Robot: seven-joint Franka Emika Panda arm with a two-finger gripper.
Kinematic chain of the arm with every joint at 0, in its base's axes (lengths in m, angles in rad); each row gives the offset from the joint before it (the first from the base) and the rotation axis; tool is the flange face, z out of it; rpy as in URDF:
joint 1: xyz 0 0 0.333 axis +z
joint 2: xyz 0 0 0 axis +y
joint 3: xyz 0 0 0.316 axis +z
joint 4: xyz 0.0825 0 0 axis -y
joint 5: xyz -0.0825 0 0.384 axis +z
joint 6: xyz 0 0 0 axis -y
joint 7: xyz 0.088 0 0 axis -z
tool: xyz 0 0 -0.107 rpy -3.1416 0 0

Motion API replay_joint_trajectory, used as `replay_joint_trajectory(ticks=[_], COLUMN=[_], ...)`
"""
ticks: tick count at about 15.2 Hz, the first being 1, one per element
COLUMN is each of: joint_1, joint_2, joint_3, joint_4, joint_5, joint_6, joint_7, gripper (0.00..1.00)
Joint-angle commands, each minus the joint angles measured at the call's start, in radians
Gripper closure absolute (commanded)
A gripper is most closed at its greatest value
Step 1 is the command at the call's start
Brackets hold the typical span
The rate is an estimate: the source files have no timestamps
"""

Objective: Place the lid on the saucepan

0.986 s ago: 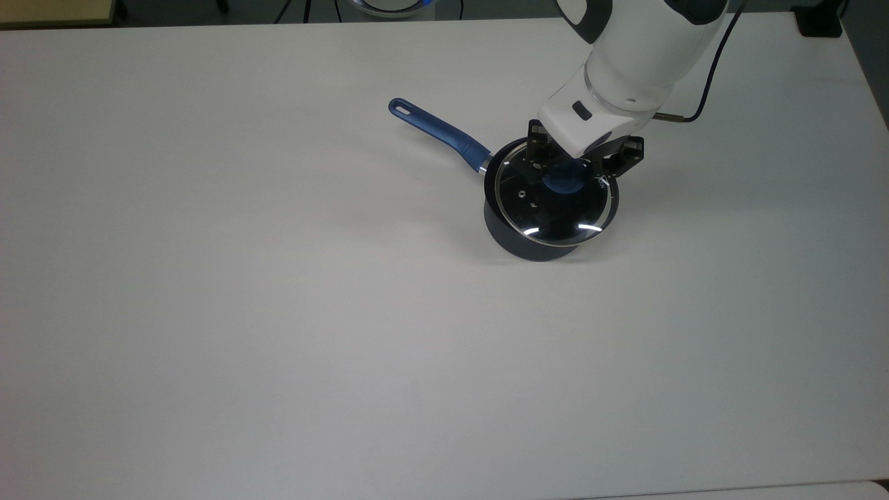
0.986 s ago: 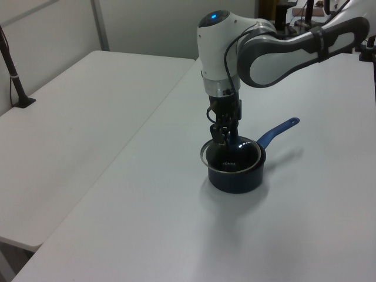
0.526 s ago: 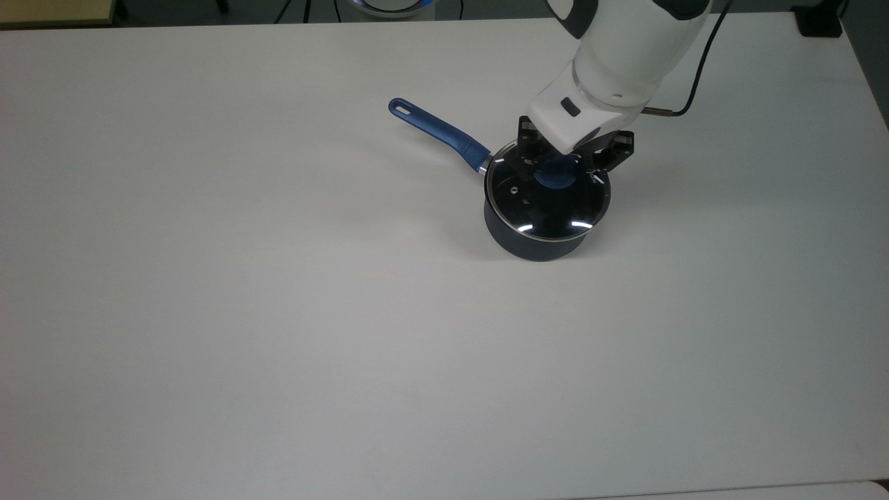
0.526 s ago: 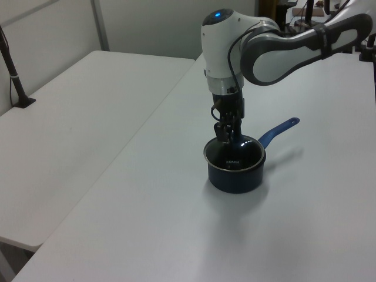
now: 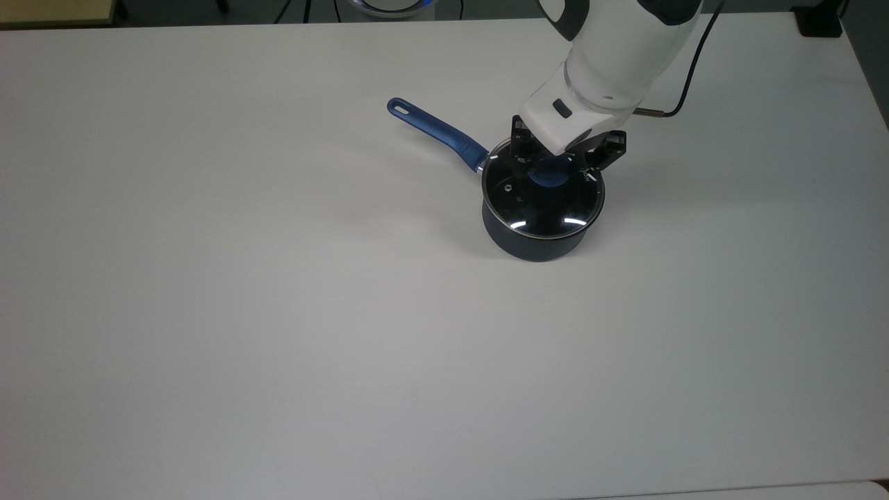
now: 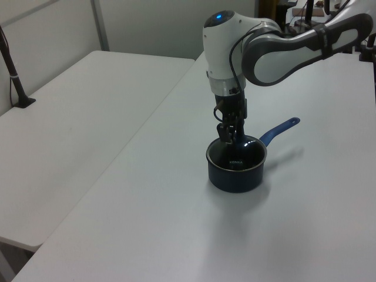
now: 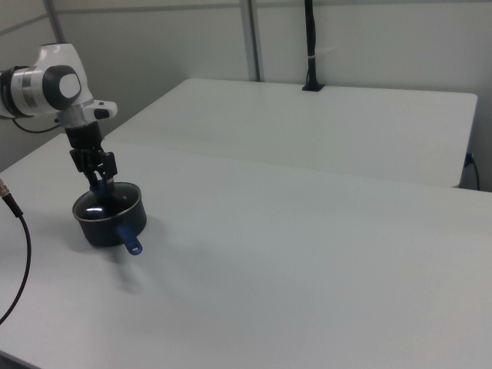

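Note:
The dark navy saucepan (image 5: 531, 246) stands on the white table, right of centre in the top view, its long blue handle (image 5: 437, 132) pointing to the top view's upper left. The clear glass lid (image 5: 542, 208) lies level on the pan's rim and covers the opening. My gripper (image 5: 555, 170) comes straight down onto the lid and is opening around its blue knob (image 5: 550, 179). In the left view the gripper (image 6: 230, 138) meets the lid (image 6: 238, 160) over the saucepan (image 6: 237, 178). The right view has the saucepan (image 7: 104, 227) at far left under the gripper (image 7: 100, 184).
The white table (image 5: 278, 312) stretches wide to the top view's left and front. A second table (image 6: 70, 117) adjoins it, carrying a black clamped post (image 6: 14, 76). A black cable (image 5: 684, 97) trails off the arm.
The lid lay slightly offset on the pan's rim a second ago. It has since shifted to the top view's upper left and lined up with the rim, its knob still between my fingers.

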Motion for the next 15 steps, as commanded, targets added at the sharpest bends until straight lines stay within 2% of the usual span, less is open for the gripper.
replay_joint_trajectory(ticks=[1,4,5,7,9,11,13,15], joint_1=[-0.001,-0.015,-0.025,-0.071,-0.138,-0.189,-0.272,-0.344], joint_2=[-0.029,-0.067,-0.085,-0.154,-0.22,-0.245,-0.272,-0.308], joint_3=[0.0,-0.003,-0.01,-0.011,-0.004,0.0,0.015,0.023], joint_4=[-0.063,-0.039,-0.019,-0.014,-0.014,-0.014,-0.022,-0.049], joint_5=[-0.011,0.004,0.028,0.038,0.024,0.0,-0.022,-0.033], joint_6=[0.035,0.023,0.017,-0.027,-0.078,-0.122,-0.208,-0.227], joint_7=[-0.01,-0.005,-0.013,-0.046,-0.117,-0.18,-0.316,-0.358], gripper=[0.0,0.0,0.0,0.0,0.0,0.0,0.0,0.0])
